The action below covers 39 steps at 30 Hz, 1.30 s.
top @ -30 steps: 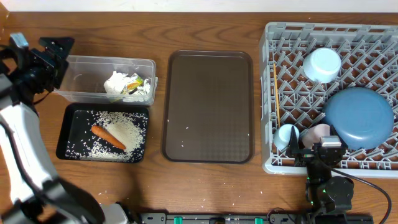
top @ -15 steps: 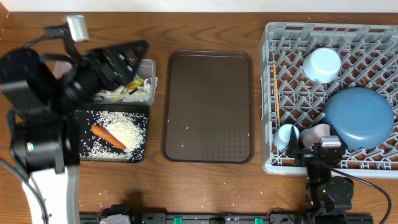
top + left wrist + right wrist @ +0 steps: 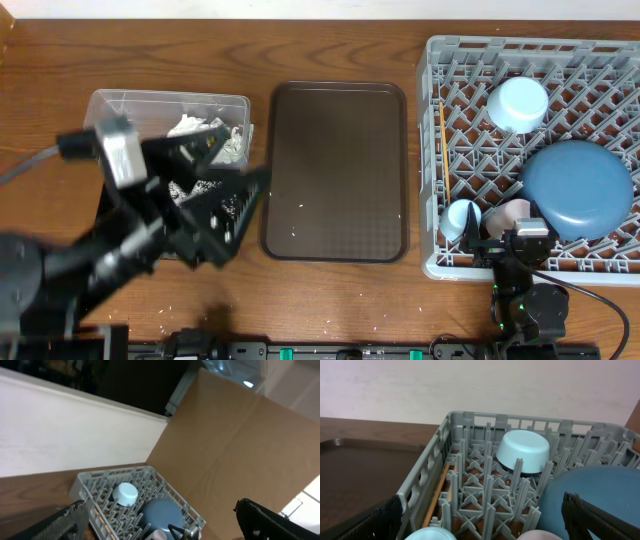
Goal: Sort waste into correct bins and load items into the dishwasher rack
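Upper left of the overhead view: clear rectangular box [image 3: 130, 105], thin-walled, with crumpled white tissue [image 3: 188, 126] inside. Just below, shallow black tray [image 3: 232, 212] speckled with rice grains [image 3: 185, 190], mostly hidden under the blurred left arm [image 3: 140, 240]. Left pincer [image 3: 161, 505] spread wide, its two dark fingers [image 3: 65, 520] at the lower corners of the wrist view. Centre: dark brown serving tray [image 3: 335, 170], finely textured, round-cornered, flat on the wooden surface [image 3: 330, 300]. Right: square grey lattice rack [image 3: 428, 120] with upright pegs, holding thin wooden chopsticks [image 3: 441, 130] along its left edge, an upturned pale bowl [image 3: 518, 103], a smooth round blue bowl [image 3: 578, 188], and a light blue cup [image 3: 460, 218] beside a pink cup [image 3: 515, 212]. Right pincer [image 3: 481, 502] likewise spread, at the rack's lower edge.
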### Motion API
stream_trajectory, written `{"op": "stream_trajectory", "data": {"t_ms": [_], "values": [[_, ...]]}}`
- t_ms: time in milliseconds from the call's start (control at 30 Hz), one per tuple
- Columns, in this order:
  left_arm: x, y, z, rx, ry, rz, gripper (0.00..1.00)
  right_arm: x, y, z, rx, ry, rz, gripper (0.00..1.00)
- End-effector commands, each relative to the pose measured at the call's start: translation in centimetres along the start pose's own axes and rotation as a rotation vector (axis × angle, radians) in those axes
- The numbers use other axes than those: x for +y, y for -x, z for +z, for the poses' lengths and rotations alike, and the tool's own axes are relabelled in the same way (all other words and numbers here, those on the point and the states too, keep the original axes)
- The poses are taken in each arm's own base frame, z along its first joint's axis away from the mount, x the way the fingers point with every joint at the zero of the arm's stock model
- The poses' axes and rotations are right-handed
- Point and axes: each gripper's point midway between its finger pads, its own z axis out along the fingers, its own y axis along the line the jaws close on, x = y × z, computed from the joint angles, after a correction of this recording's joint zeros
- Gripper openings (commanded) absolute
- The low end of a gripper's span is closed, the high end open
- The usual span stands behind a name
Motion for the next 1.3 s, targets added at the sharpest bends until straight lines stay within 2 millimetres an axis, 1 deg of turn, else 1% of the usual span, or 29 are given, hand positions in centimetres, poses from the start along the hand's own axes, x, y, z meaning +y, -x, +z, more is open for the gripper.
{"op": "stream_trajectory", "data": {"t_ms": [0, 100, 167, 367, 400, 567, 600, 667, 733, 833, 967, 1067, 1200, 1267], "values": [[0.0, -1.9, -0.7, 0.011, -0.007, 0.004, 0.96, 0.5, 0.0, 0.0, -0.001, 0.022, -0.013, 0.99], [0.2, -3.9, -1.5, 0.015, -0.005, 0.085, 0.96, 0.5, 0.0, 0.0, -0.001, 0.022, -0.013, 0.99], [0.9, -5.7, -1.8, 0.026, 0.001, 0.130, 0.96, 0.5, 0.0, 0.0, -0.001, 0.022, -0.013, 0.99], [4.4, -12.3, -2.6, 0.076, 0.024, 0.241, 0.96, 0.5, 0.0, 0.0, -0.001, 0.022, -0.013, 0.99], [5.1, -13.2, -2.7, 0.079, 0.037, 0.254, 0.96, 0.5, 0.0, 0.0, -0.001, 0.022, -0.013, 0.99], [10.7, -16.9, -3.5, 0.046, 0.220, 0.229, 0.96, 0.5, 0.0, 0.0, -0.001, 0.022, -0.013, 0.99], [11.8, -17.5, -3.6, 0.036, 0.251, 0.229, 0.96, 0.5, 0.0, 0.0, -0.001, 0.022, -0.013, 0.99], [13.3, -18.3, -3.7, 0.007, 0.290, 0.246, 0.96, 0.5, 0.0, 0.0, -0.001, 0.022, -0.013, 0.99], [14.2, -18.6, -3.6, -0.030, 0.305, 0.276, 0.96, 0.5, 0.0, 0.0, -0.001, 0.022, -0.013, 0.99], [15.1, -18.5, -3.5, -0.109, 0.317, 0.333, 0.96, 0.5, 0.0, 0.0, -0.001, 0.022, -0.013, 0.99], [15.7, -17.2, -3.5, -0.239, 0.332, 0.409, 0.96, 0.5, 0.0, 0.0, -0.001, 0.022, -0.013, 0.99], [16.3, -16.1, -3.9, -0.317, 0.372, 0.436, 0.96, 0.5, 0.0, 0.0, -0.001, 0.022, -0.013, 0.99], [18.6, -15.9, -4.8, -0.359, 0.494, 0.414, 0.96, 0.5, 0.0, 0.0, -0.001, 0.022, -0.013, 0.99], [19.9, -16.2, -5.3, -0.364, 0.555, 0.398, 0.96, 0.5, 0.0, 0.0, -0.001, 0.022, -0.013, 0.99]]}}
